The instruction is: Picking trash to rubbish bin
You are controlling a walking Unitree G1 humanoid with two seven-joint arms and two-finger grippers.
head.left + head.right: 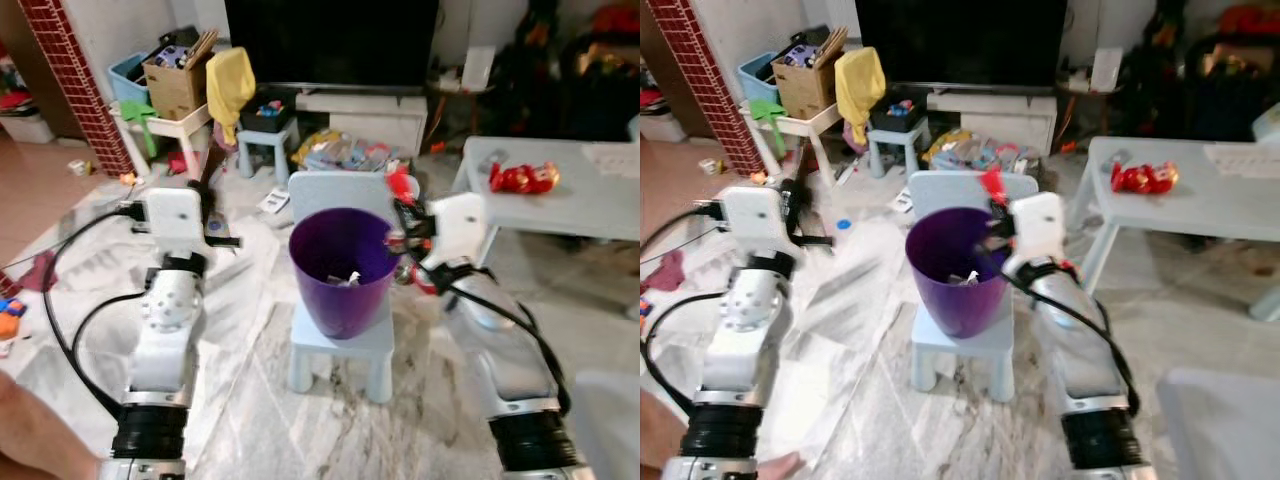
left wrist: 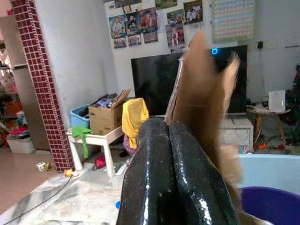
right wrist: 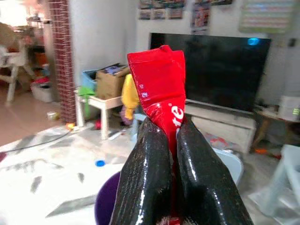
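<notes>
Right claw [image 3: 174, 140] pinches glossy red wrapper [image 3: 160, 84]; left claw [image 2: 168, 140] is shut on nothing.

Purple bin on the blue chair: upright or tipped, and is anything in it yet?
Upright: the purple bin stands on the blue chair with its mouth facing up. It isn't empty; a pale scrap lies inside.

Bin [image 1: 342, 268] stands on stool [image 1: 340, 345], centre. Tabletop [image 1: 590, 205] far right carries a wrapper [image 1: 523, 178]. Box [image 1: 178, 75] far left; television [image 1: 330, 42] behind.
</notes>
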